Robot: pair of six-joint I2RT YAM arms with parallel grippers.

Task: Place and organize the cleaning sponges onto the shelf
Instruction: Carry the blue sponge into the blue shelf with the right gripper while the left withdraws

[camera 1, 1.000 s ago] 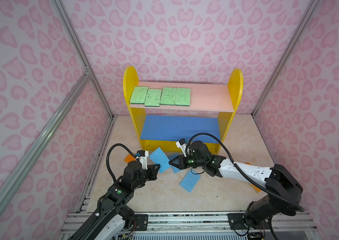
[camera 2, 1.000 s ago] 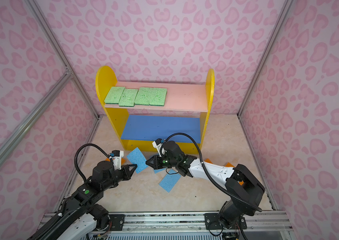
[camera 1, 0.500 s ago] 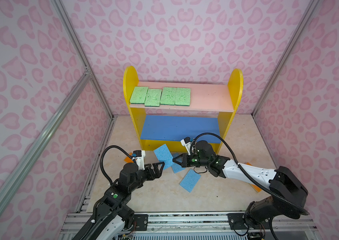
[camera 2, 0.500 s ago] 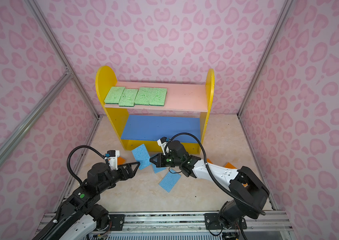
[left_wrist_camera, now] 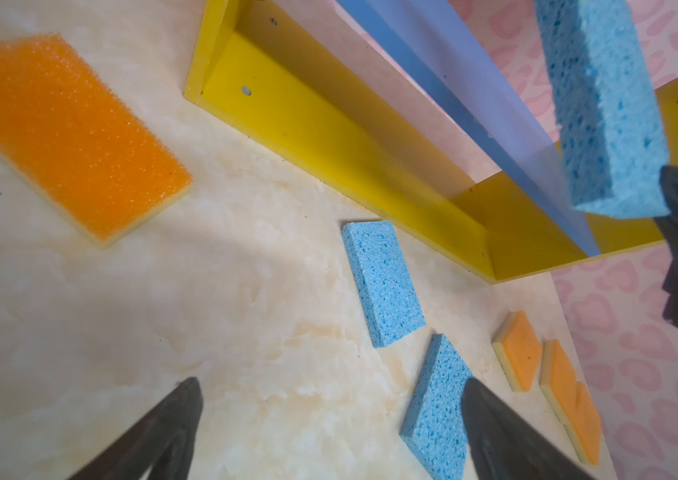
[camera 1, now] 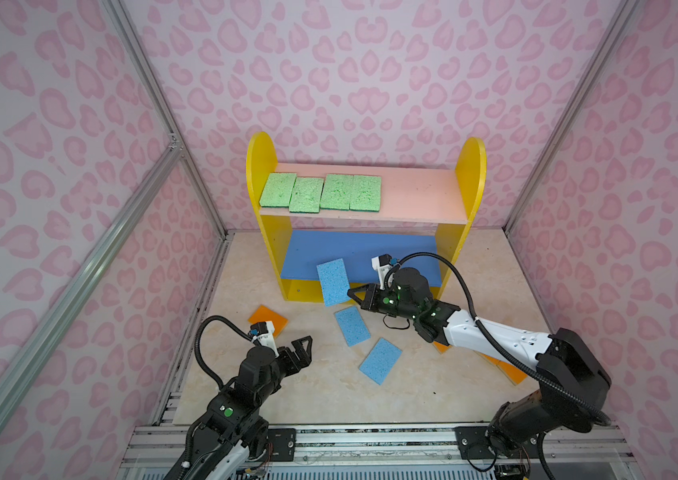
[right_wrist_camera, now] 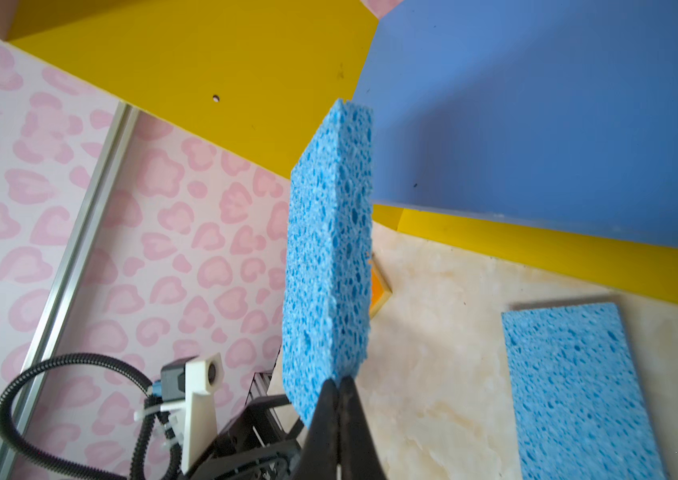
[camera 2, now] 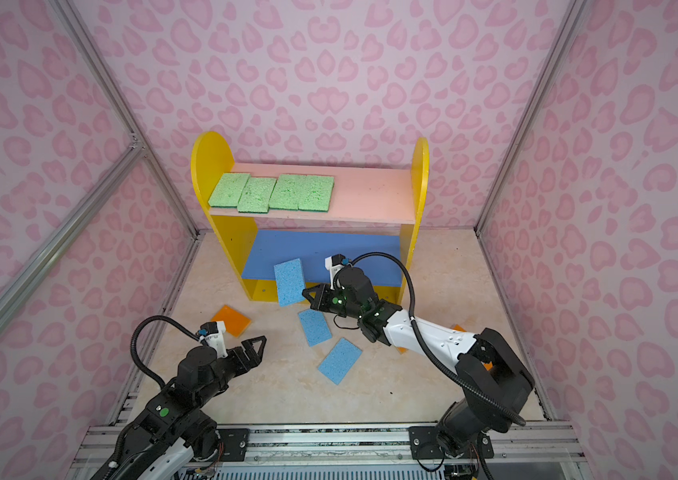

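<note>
Porous blue foam, flat and rectangular: the held blue sponge (camera 1: 332, 281) is pinched at one short end by the right fingers (right_wrist_camera: 339, 409), which are pressed together on it. In both top views it hangs tilted in front of the shelf (camera 1: 261, 166). There it overlaps the front edge of the blue board (camera 1: 370, 249) and the yellow base (camera 1: 300, 291); whether it touches either I cannot tell.

Four green sponges (camera 1: 320, 192) lie side by side, touching, on the left half of the pink board (camera 1: 420, 195). Two more blue sponges (camera 1: 352, 326) lie flat and close together on the desk (camera 1: 329, 395) before the shelf. One orange sponge (camera 1: 264, 313) lies toward the desk's left edge, near the left fingers (camera 1: 302, 341), which are spread wide and hold nothing.

A second ago the left fingers were closed beside this blue sponge, which sat lower, over the desk. They have since opened, and the sponge has risen toward the blue board. The green row is as it was.

The right arm hides most of the other orange sponges (left_wrist_camera: 520, 351) toward the desk's right edge, so the top views show only slivers of them. The left wrist view shows three there, two of them overlapping. That same view cuts off the left fingers at its border.
</note>
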